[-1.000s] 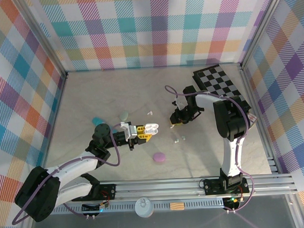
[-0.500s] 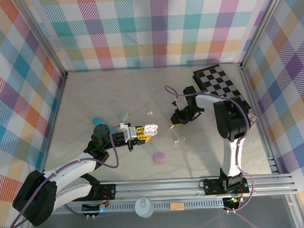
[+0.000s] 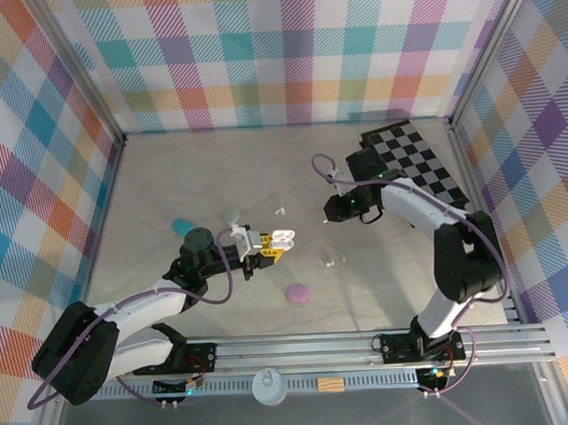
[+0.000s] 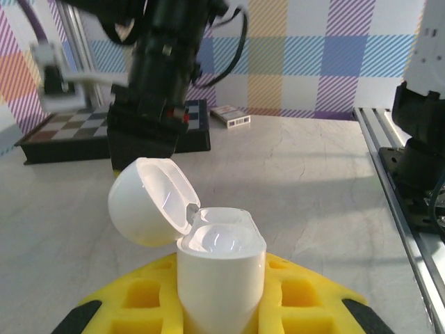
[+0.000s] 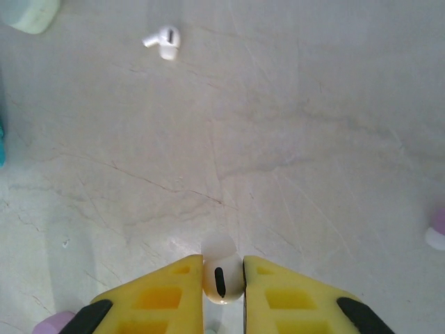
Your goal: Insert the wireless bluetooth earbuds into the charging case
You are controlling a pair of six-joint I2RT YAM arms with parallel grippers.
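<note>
Left end effector (image 4: 221, 282) pinches white charging case (image 4: 222, 243) upright by its base, lid swung open; glossy rounded wells inside, contents hard to judge. Right end effector (image 5: 222, 268) pressed onto white earbud (image 5: 221, 280), dark slot facing camera, above marbled surface (image 5: 313, 139). Second white earbud (image 5: 163, 42) lies loose on surface. Mint case (image 5: 28, 12) cut off at corner; purple case (image 3: 297, 293) pebble-shaped.

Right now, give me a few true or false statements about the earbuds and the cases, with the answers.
1. The left gripper holds a white charging case with its lid shut. False: the lid stands open.
2. The right gripper pinches a white earbud. True.
3. A second earbud lies loose on the table. True.
4. The purple case sits on the checkerboard. False: it lies on the bare table.
</note>
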